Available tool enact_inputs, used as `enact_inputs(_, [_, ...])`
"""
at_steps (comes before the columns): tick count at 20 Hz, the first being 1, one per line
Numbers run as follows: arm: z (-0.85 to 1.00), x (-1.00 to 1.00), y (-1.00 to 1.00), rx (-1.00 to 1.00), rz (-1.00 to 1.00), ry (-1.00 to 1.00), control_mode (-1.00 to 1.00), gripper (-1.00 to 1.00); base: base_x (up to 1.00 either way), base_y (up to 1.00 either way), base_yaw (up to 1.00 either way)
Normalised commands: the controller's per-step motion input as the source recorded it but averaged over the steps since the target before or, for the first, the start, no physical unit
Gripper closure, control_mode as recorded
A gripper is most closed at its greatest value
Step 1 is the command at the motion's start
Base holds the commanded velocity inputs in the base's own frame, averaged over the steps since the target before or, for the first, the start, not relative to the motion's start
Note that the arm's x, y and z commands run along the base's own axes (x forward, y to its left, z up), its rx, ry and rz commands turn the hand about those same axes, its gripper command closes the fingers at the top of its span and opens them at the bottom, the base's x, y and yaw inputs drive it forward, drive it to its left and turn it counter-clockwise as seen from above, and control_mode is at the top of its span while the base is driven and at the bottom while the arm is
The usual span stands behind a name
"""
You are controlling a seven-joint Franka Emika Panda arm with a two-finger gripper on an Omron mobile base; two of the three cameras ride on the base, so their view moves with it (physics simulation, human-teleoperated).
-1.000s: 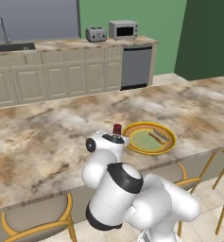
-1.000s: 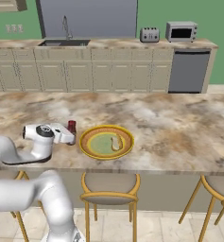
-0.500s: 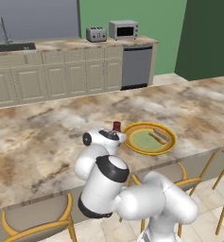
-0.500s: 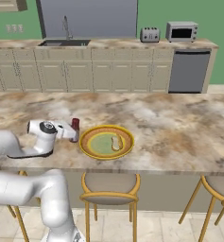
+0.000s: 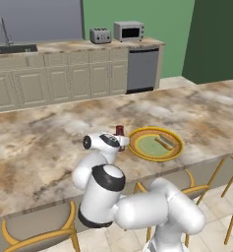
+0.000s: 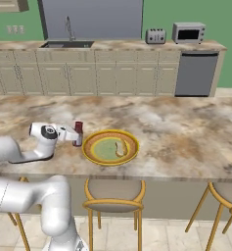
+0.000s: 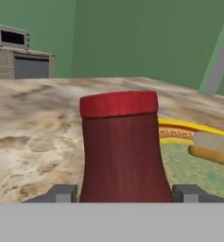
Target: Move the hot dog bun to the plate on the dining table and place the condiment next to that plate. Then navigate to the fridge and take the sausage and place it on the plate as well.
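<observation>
The condiment [image 7: 120, 146] is held upright, directly in front of the tool [image 7: 125, 193] and between its two fingertips [image 7: 61, 193], one showing on each side of the bottle's base. In the right base view the bottle [image 6: 79, 133] sits at the end of the tool [image 6: 73, 137], just beside the left rim of the plate [image 6: 92, 156]. From the left base view it [image 5: 120, 132] is at the plate's [image 5: 142, 153] near-left edge, partly hidden by the hand.

The bottle is dark red, slightly flared toward the bottom, with a brighter red cap band on top. The hot dog bun [image 7: 210, 150] lies flat on the plate's pale green centre, a golden-tan roll [image 6: 120, 148].

The tool's jaws stand partly apart with the bottle between them; the pads press on its sides.
</observation>
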Motion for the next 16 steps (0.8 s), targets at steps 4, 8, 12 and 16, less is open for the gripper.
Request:
enact_inputs(4, [-0.53,-0.29,0.06,-0.01,-0.03,0.00,-1.00,-1.00,0.00,0.00,0.00])
enact_inputs(8, [-0.19,-0.61,0.00,0.00,-0.02,-0.07,-1.00,-1.00,0.00,0.00,0.00])
enact_inputs(12, [-0.02,-0.71,0.00,0.00,-0.01,-0.15,-1.00,-1.00,0.00,0.00,0.00])
enact_inputs(16, [0.07,-0.31,0.00,0.00,0.00,-0.17,-1.00,-1.00,0.00,0.00,0.00])
